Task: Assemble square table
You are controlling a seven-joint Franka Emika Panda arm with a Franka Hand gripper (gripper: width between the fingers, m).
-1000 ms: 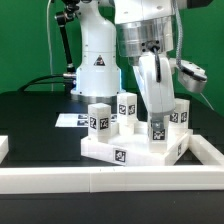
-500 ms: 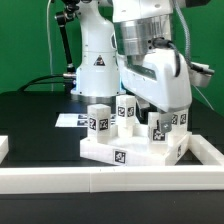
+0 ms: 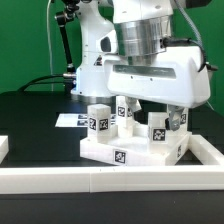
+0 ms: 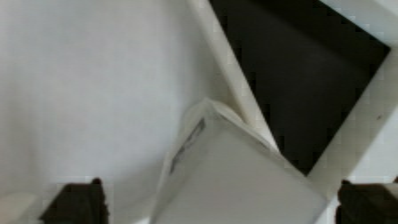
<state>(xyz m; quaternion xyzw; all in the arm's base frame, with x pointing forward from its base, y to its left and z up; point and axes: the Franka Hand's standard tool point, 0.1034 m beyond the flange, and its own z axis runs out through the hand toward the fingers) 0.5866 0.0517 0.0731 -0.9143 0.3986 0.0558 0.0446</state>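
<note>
Centre-low in the exterior view sits the square table [image 3: 133, 148]: white slab flat on the black table [image 3: 35, 115], tag on its front edge, four short white tagged legs standing up from it. Front-left leg [image 3: 98, 118] and front-right leg [image 3: 158, 130] are clear; rear-left leg [image 3: 125, 110] and rear-right leg [image 3: 178, 117] are partly hidden by the arm. Whether every leg is fully seated, cannot tell. Directly above the legs hangs the gripper [image 3: 150, 100], its wide white body crossing the upper middle of the frame, jaws spread wide, the front-right leg between them. Wrist view is blurred: white surface close up with a dark gap beside it, both fingertips [image 4: 71, 200] just visible at the frame's lower corners and well apart, holding nothing. Judgement: a leg looks just let go, so the step in hand is turning the open gripper around it to grip it again. To do it well, stay down around the leg and finish turning before closing on it again, then check that each leg stands upright. White border rail [image 3: 110, 182] runs along the lower frame; marker board [image 3: 68, 120] lies behind-left of the slab.
</note>
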